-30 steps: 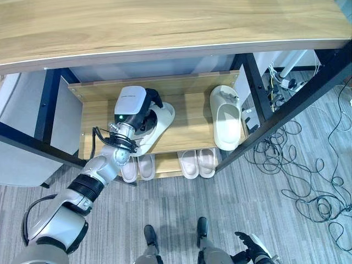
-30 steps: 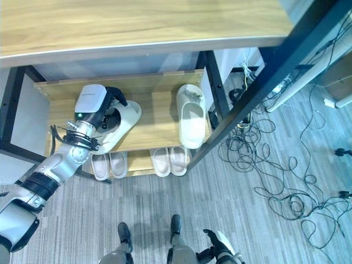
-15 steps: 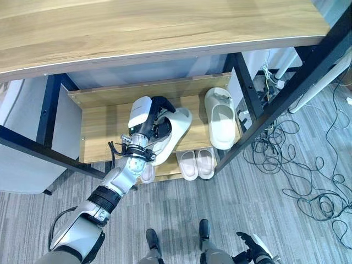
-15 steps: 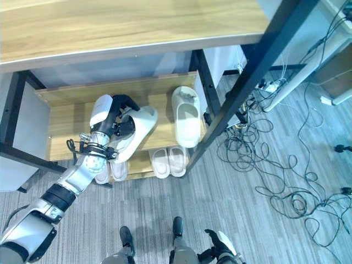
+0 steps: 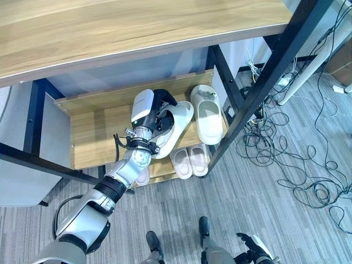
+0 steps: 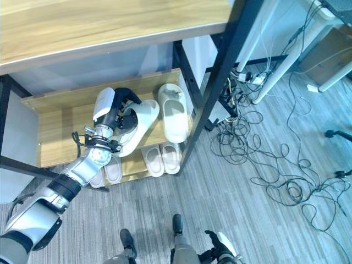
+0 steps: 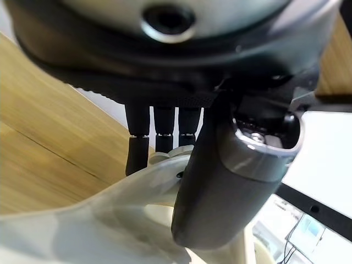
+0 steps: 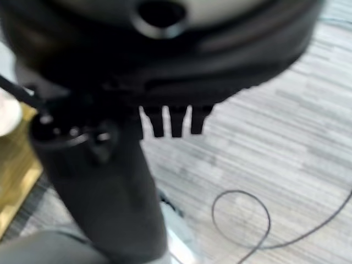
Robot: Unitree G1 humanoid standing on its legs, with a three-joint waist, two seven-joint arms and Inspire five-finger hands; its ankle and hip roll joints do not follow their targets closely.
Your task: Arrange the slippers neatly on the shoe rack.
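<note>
Wooden tabletop overhead, carried on a black metal frame. Below it, shoe rack with a wooden upper shelf and a lower tier near the grey plank floor.

On the upper shelf, right end: one cream slipper, sole down, toe toward the back wall, just beside the frame post.

Centre of the upper shelf: second cream slipper, tilted and lying diagonally, heel end projecting past the shelf's front edge. Near the first slipper but apart from it. Held by the left hand: dark fingers curled over the slipper's upper, thumb pressed against its other side, confirmed in the left wrist view.

Lower tier: a pale pair side by side toward the right, toes toward the rear; another pale pair to the left, partly hidden behind the left forearm.

Right hand low, over the floor, well apart from the rack. Fingers pointing straight out, relaxed, holding nothing.

Tangled black cables on the floor to the right of the rack.
</note>
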